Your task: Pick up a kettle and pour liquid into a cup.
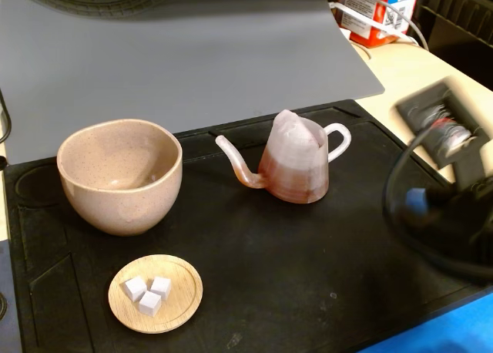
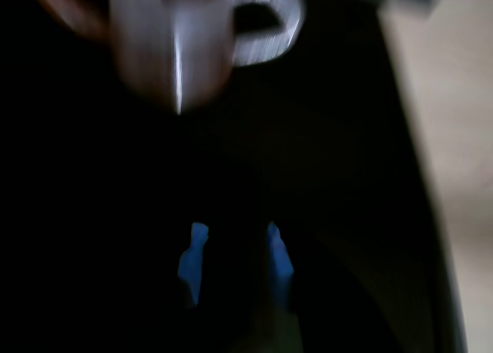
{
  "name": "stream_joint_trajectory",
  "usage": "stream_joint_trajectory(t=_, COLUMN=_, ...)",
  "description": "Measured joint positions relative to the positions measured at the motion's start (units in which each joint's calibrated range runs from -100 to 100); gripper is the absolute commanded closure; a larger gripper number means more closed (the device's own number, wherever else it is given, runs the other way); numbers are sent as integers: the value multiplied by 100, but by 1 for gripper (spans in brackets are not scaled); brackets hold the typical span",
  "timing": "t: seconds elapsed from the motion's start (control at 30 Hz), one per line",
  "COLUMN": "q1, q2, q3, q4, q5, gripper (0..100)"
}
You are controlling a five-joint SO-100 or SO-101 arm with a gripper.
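Kettle (image 1: 296, 164) entry follows larger items. Surface: black mat (image 1: 308, 276), carried everything. Cup (image 1: 119, 176): beige-pink, speckled, empty, at the fixed view's left, mouth up to receive a pour. Kettle: translucent pinkish-white, ridged, upright mid-mat, well apart from the cup, spout toward it, loop handle toward the arm, reddish-brown colouring on its lower body. Wooden dish (image 1: 155, 293): white cubes. Pincer (image 2: 235, 264): blue tips parted, empty, short of the kettle, blurred.

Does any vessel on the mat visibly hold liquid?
No: the kettle's reddish-brown is the colour of its lower body. The bigger cup looks empty, and the wooden dish holds only white cubes.
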Motion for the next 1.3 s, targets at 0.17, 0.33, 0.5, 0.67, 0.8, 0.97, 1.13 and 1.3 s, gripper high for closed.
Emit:
stream_joint_trajectory(t=0.17, q1=0, q2=2714, q3=-1577, q4=-998, q5=37, gripper=84)
stream_joint_trajectory(t=0.33, q1=295, q2=4212, q3=-2726, q4=-2337, q5=519, gripper=79)
stream_joint_trajectory(t=0.5, q1=287, q2=4298, q3=-2941, q4=-2354, q5=702, gripper=79)
stream_joint_trajectory(t=0.67, q1=287, q2=4837, q3=-3564, q4=-2372, q5=702, gripper=79)
stream_joint_trajectory(t=0.8, q1=121, q2=5248, q3=-4002, q4=-2372, q5=817, gripper=79)
stream_joint_trajectory(t=0.97, q1=121, q2=5265, q3=-4275, q4=-2363, q5=817, gripper=79)
stream_joint_trajectory(t=1.13, q1=144, q2=5942, q3=-4976, q4=-2372, q5=822, gripper=79)
stream_joint_trajectory(t=1.3, q1=181, q2=6045, q3=-5063, q4=-2372, q5=822, gripper=79)
